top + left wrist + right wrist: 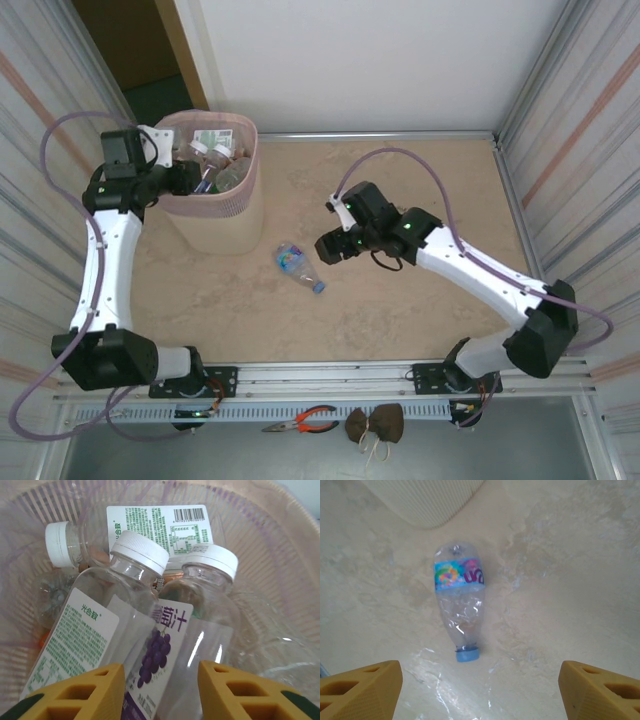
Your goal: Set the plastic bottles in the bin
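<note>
Left wrist view: the left gripper point(161, 666) hangs over the pale pink mesh bin point(280, 575), its jaws partly parted and gripping nothing. Clear white-capped plastic bottles point(135, 580) lie piled inside. The right gripper point(480, 667) gapes wide and empty above a crumpled clear bottle with a blue cap point(459, 612). This bottle lies flat on the desk point(570, 580) near the bin, its long axis diagonal and its cap toward the arms' bases.

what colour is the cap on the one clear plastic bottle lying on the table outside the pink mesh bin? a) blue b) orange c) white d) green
a: the crumpled clear plastic bottle with the rainbow label, lying on its side on the beige table, ends in a blue cap, plain in the right wrist view.
</note>
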